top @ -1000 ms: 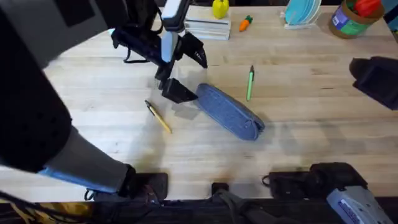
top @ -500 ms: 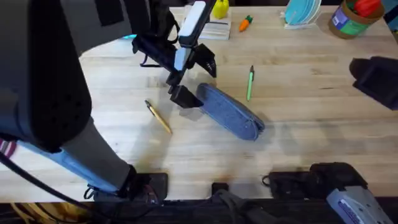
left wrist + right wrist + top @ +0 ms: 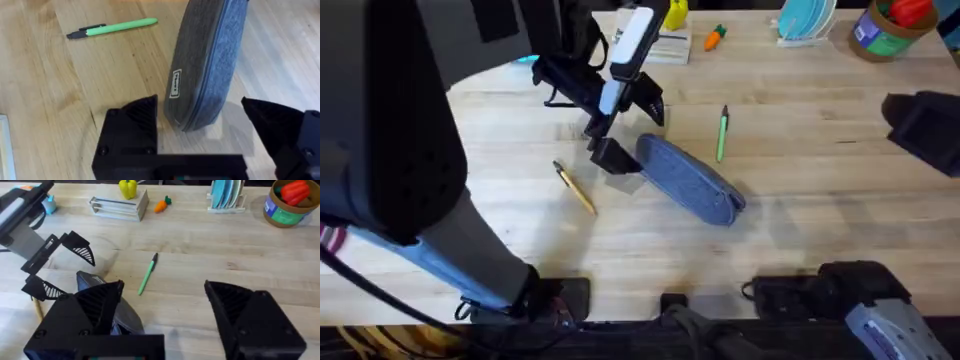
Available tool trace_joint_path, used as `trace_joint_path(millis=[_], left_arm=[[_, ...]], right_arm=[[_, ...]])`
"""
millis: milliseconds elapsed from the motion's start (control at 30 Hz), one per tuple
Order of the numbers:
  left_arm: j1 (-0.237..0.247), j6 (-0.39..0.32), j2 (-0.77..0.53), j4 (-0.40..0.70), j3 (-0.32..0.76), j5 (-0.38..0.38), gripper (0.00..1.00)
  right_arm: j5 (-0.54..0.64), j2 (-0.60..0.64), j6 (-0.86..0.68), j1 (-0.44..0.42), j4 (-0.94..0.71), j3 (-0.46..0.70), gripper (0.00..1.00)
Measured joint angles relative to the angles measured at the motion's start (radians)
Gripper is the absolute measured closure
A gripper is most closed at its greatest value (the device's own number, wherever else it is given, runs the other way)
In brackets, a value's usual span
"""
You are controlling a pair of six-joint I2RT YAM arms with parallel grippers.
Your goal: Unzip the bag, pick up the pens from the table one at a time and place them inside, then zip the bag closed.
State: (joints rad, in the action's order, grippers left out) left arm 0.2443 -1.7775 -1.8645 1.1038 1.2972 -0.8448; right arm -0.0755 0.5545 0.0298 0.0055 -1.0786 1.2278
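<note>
Right gripper (image 3: 165, 325) high over counter's (image 3: 800, 230) right side, jaws apart, empty. Mid-counter: bag (image 3: 690, 180) lies diagonal, zipped; yellow pen (image 3: 575, 188) beside it. Left gripper (image 3: 625, 125) spread open at bag's far end. Green pen (image 3: 722, 133) further back.

black angular tool (image 3: 625, 128) fingers, white wrist housing, black arm links, blue trim

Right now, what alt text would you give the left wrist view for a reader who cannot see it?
The left gripper, fingers open, sits at one end of the blue-grey bag, which lies zipped shut on the wooden table. A green pen lies on the table beside the bag, apart from it.
</note>
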Motion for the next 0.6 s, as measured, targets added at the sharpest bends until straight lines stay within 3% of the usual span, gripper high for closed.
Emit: trace_joint_path(millis=[367, 533, 600], left_arm=[[0.000, 0.021, 0.000, 0.000, 0.000, 0.000, 0.003], [0.000, 0.028, 0.000, 0.004, 0.000, -0.001, 0.139], [0.009, 0.031, 0.000, 0.004, 0.000, 0.000, 0.246]], right_arm=[[0.000, 0.000, 0.000, 0.000, 0.000, 0.000, 0.003], [0.000, 0.000, 0.000, 0.000, 0.000, 0.000, 0.004], [0.000, 0.000, 0.000, 0.000, 0.000, 0.000, 0.003]])
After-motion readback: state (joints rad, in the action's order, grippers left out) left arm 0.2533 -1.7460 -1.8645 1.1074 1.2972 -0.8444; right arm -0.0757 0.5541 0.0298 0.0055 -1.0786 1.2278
